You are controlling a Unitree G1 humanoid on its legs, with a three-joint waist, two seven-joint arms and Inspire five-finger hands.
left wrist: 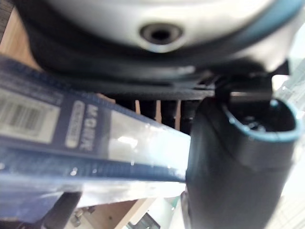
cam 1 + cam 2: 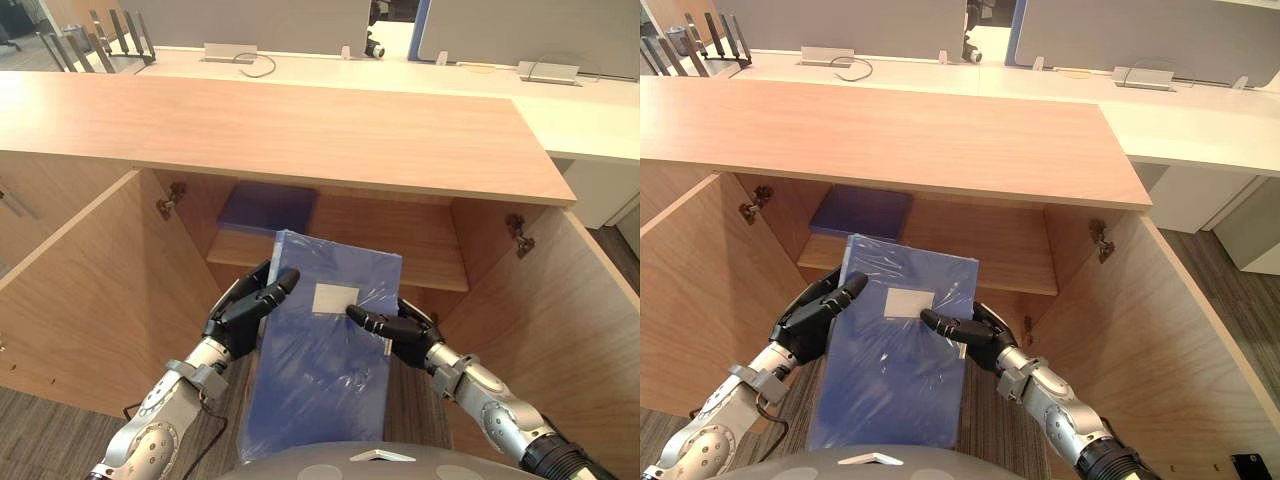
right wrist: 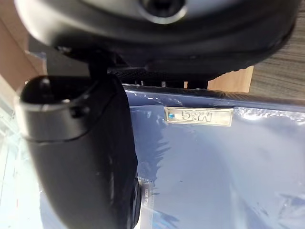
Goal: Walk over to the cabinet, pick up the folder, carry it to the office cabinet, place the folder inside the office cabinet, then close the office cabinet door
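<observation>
I hold a blue folder (image 2: 320, 375) wrapped in clear plastic, with a white label on its cover, tilted up towards the open office cabinet (image 2: 425, 250). My left hand (image 2: 243, 312) grips its left edge, thumb on the cover and fingers underneath. On the right edge, my right hand (image 2: 408, 333) pinches the folder the same way. The left wrist view shows the folder's spine (image 1: 71, 138) beside my thumb (image 1: 238, 157). In the right wrist view my thumb (image 3: 81, 157) lies on the cover (image 3: 224, 167). The folder's far end is level with the cabinet's opening, at the shelf's front edge.
Both cabinet doors stand wide open, the left door (image 2: 80, 300) and the right door (image 2: 565, 330) flanking me. A second blue folder (image 2: 265, 207) lies on the inner shelf at left. The wooden cabinet top (image 2: 300, 130) juts out above. White desks with dividers (image 2: 480, 90) stand behind.
</observation>
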